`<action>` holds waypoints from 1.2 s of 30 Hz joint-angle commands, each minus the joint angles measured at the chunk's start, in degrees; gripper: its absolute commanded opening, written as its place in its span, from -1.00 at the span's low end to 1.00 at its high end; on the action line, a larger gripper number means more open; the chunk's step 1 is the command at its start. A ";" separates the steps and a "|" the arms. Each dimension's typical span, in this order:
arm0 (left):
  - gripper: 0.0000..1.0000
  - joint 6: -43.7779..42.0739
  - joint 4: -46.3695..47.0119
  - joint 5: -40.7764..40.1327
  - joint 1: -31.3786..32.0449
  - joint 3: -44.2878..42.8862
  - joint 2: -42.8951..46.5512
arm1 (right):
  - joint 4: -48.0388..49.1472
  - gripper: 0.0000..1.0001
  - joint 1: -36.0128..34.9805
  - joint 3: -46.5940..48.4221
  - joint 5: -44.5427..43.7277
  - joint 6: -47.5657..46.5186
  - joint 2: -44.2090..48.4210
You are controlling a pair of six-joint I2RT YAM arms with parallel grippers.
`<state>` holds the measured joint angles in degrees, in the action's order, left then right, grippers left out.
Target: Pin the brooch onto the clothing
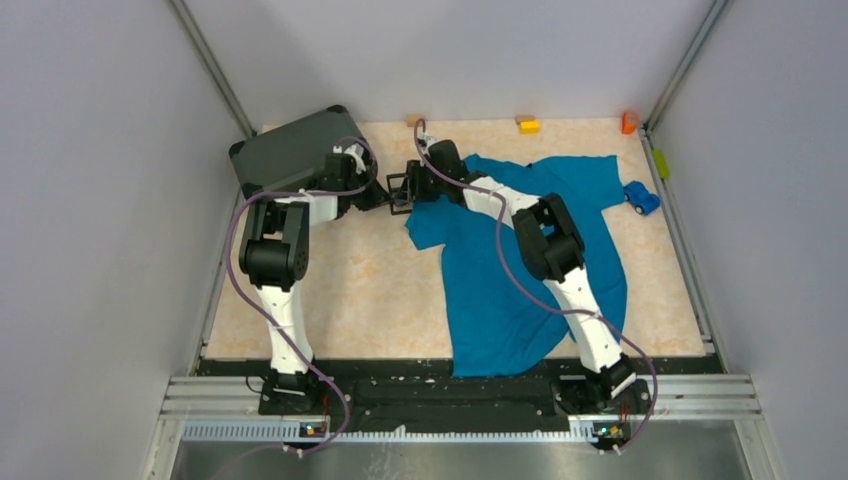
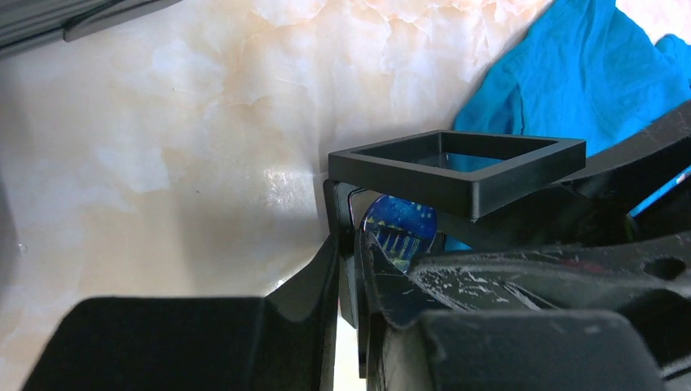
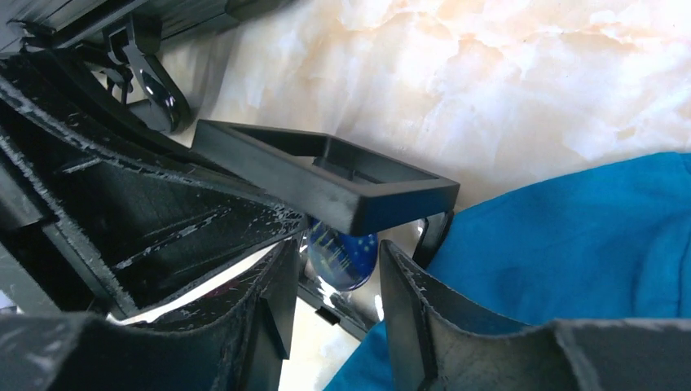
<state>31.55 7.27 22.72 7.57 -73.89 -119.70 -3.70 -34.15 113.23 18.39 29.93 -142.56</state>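
Right now the brooch [image 2: 399, 228] sits under the raised top of the black frame [image 2: 456, 167], just beside the T-shirt [image 1: 500, 280]. The left gripper [image 2: 350, 244], nearly closed, pinches the frame's lower plate. The right gripper [image 3: 338, 269] straddles the brooch half-wide, and I cannot tell whether it grips.

The black square frame [image 3: 358, 199] hid half the tiny dark blue round brooch [image 3: 342, 252]. From above it was too small to make out.

Top camera high behind bases, looking down over whole table [image 1: 370, 290]. Wrist cameras close, opposite sides, share black frame [image 2: 456, 167].
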 commanded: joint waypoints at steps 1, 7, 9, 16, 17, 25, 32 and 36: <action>-0.70 -0.94 -0.91 -0.24 0.34 -1.38 -1.36 | -2.62 -0.11 -0.57 -0.93 -3.28 -2.48 7.00; -0.71 -1.23 -1.47 -0.27 0.34 -1.56 -1.41 | -3.47 -0.09 -0.50 -0.41 -3.81 -2.49 6.79; -0.71 -1.29 -1.47 -0.22 0.34 -1.56 -1.44 | -3.31 -0.09 -0.48 -0.36 -3.38 -1.89 6.08; -0.71 -1.40 -1.55 -0.08 0.34 -1.54 -1.51 | -1.54 -0.10 -0.26 -0.67 -2.89 0.34 4.40; -0.72 -1.40 -1.55 -0.04 0.34 -1.56 -1.58 | -1.03 -0.11 -0.18 -0.65 -2.22 0.81 4.13; -0.72 -1.32 -1.55 0.03 0.36 -1.59 -1.68 | -0.53 -0.20 -0.05 -0.36 -2.40 2.23 2.38; -0.73 -1.23 -1.47 0.00 0.34 -1.68 -1.77 | -1.31 -0.20 -0.05 -0.81 -4.33 2.01 1.66; -0.73 -1.15 -1.38 -0.22 0.34 -1.57 -1.68 | -0.86 -0.22 -0.12 -0.72 -3.94 2.78 0.79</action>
<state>31.35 6.87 22.90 7.60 -74.17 -119.92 -5.98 -34.33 112.38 14.76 31.73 -139.81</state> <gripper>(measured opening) 0.141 0.396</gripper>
